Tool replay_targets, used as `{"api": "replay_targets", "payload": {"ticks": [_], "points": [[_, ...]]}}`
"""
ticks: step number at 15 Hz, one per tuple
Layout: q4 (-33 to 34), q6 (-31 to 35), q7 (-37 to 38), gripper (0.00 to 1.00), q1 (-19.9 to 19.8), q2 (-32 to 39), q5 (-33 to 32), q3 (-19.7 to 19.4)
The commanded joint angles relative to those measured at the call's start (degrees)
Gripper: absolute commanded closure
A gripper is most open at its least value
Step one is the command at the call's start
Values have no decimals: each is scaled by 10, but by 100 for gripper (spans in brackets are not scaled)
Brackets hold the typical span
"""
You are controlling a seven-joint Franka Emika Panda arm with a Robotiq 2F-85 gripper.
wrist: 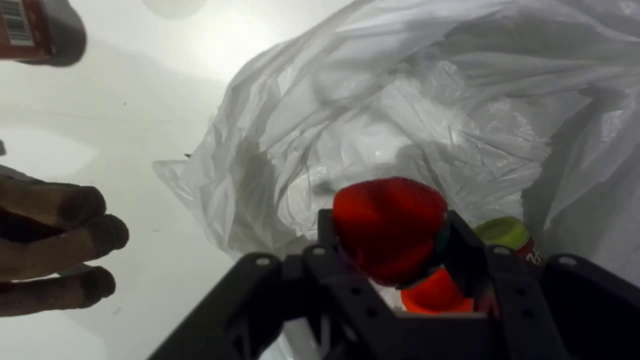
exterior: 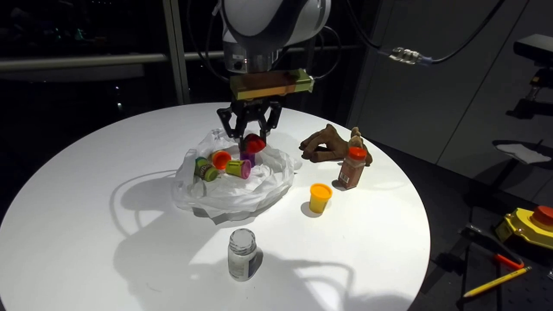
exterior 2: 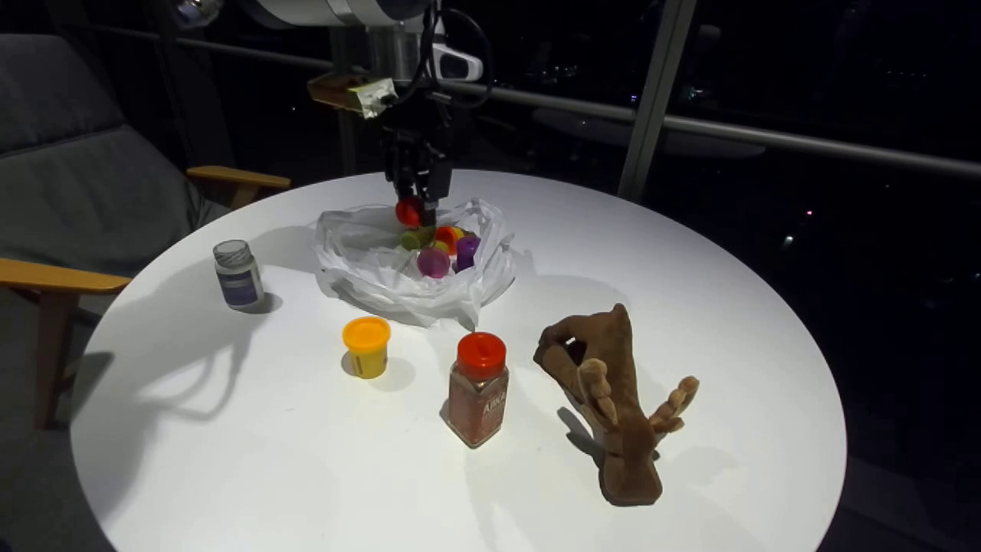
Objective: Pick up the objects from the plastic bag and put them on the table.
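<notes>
Gripper (exterior: 253,141) about half closed, red piece (wrist: 390,227) pinched between its tips at the plastic bag (exterior: 255,190) mouth, left of centre in an exterior view. Can't tell from here if it clears the rim. Coloured pieces (exterior: 235,168) in the bag. On the table (exterior: 367,259), same view: yellow tub (exterior: 320,199) right of centre, red-capped jar (exterior: 352,170) further right, brown animal figure (exterior: 332,141) above that, grey-white jar (exterior: 242,257) lower centre.

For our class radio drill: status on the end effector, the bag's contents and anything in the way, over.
End effector gripping red object over plastic bag. Green tub, purple tub inside. Loose folds around them might snag.
</notes>
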Motion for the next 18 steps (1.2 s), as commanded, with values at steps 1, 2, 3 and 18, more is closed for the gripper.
{"api": "replay_targets", "payload": {"ticks": [1, 2, 3, 18], "points": [[-142, 36, -7, 72, 3, -96, 6, 13], [-172, 41, -7, 72, 3, -109, 7, 19], [-203, 50, -11, 72, 1, -119, 10, 26], [-413, 278, -7, 16, 111, -128, -10, 56]]}}
